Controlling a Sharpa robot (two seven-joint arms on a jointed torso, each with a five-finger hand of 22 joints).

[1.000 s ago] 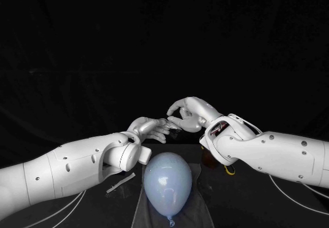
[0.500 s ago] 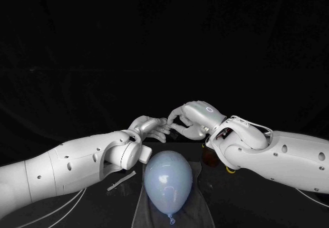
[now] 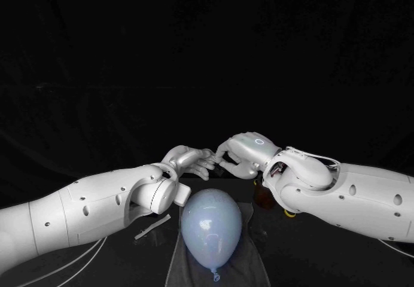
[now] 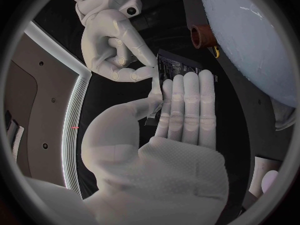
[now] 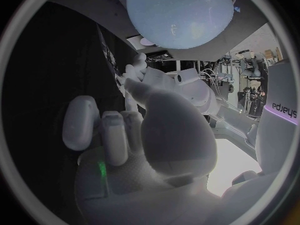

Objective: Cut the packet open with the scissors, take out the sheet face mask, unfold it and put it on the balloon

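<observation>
The dark packet (image 4: 170, 69) lies under my left hand's (image 4: 178, 117) flat fingers, pinched against its thumb. My right hand (image 4: 112, 50) meets it from the far side, two fingertips closing on the packet's near edge; I cannot tell what sits between those tips. In the head view my left hand (image 3: 191, 160) and right hand (image 3: 242, 155) touch just beyond the balloon's far end. The pale blue balloon (image 3: 211, 223) lies lengthwise on a dark grey cloth and also appears as the balloon (image 5: 181, 10) and the balloon (image 4: 250, 35). A brown cup stands beside the balloon, under my right arm.
A pale cut strip (image 3: 154, 227) lies on the table left of the balloon, under my left forearm (image 3: 95, 209). Both forearms flank the balloon closely. A yellow loop (image 3: 290, 214) shows under the right arm.
My right hand has dropped and rolled over toward the left hand, bringing its fingertips onto the packet. The left hand and the balloon have stayed in place.
</observation>
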